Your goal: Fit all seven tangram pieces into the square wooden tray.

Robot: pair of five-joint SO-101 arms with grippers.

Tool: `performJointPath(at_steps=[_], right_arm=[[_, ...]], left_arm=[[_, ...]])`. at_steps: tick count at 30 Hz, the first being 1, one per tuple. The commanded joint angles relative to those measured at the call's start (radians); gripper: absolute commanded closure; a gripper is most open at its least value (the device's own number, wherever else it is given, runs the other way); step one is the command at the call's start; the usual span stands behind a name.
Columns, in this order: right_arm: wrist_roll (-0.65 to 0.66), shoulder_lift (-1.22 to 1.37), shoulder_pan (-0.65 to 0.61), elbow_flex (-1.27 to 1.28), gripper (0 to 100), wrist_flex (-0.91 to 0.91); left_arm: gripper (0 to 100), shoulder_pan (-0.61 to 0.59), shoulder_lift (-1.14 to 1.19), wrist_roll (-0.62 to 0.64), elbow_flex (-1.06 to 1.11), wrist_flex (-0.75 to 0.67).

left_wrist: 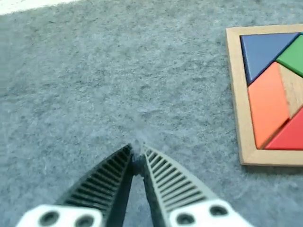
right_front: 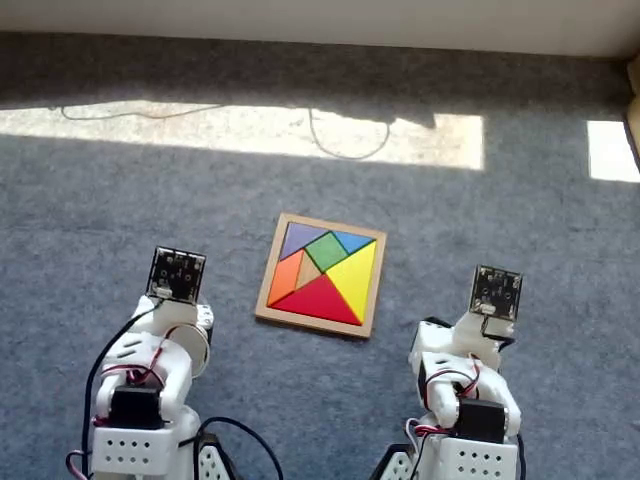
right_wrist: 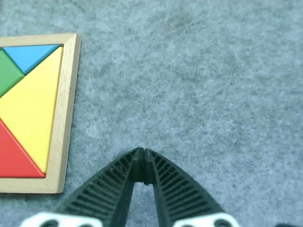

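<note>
I work over a grey carpet (right_front: pixel 120 220). A bright band of sunlight (right_front: pixel 230 130) crosses its far side, and a thin cable (right_front: pixel 345 157) loops through that band. A smaller patch of light (right_front: pixel 612 150) lies at the edge, and a pale wall (right_front: pixel 300 18) runs beyond.

Surface: you are working on a grey carpet-like cover (right_front: pixel 520 200), with a sunlit band (right_front: pixel 200 125) across its far part.
Tray: your square wooden tray (right_front: pixel 271 270) lies flat near the middle.
Cable: a thin cable (right_front: pixel 350 158) loops through the sunlit band, well apart from the tray.
</note>
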Motion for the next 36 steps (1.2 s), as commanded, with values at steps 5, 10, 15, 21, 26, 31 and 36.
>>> performJointPath(at_steps=[5, 10, 15, 21, 26, 31, 36], right_arm=[[0.014, -0.016, 0.004, 0.104, 98.3, -0.016], [0.014, -0.013, -0.039, 0.111, 98.3, -0.012], [0.014, -0.016, -0.128, 0.111, 98.3, 0.084], [0.012, -0.016, -0.128, 0.111, 98.3, 0.124], [0.008, -0.016, -0.128, 0.111, 98.3, 0.124], [0.011, -0.016, -0.128, 0.111, 98.3, 0.124], [0.011, -0.016, -0.128, 0.111, 98.3, 0.124]], left_arm=[[99, -0.041, -0.033, 0.011, 0.019, 0.235], [99, -0.042, -0.033, 0.011, 0.019, 0.299], [99, -0.039, -0.033, 0.011, 0.019, 0.299], [99, -0.041, -0.035, 0.011, 0.019, 0.299], [99, -0.041, -0.035, 0.011, 0.019, 0.299], [99, -0.041, -0.035, 0.011, 0.019, 0.299], [99, -0.041, -0.035, 0.011, 0.019, 0.299]])
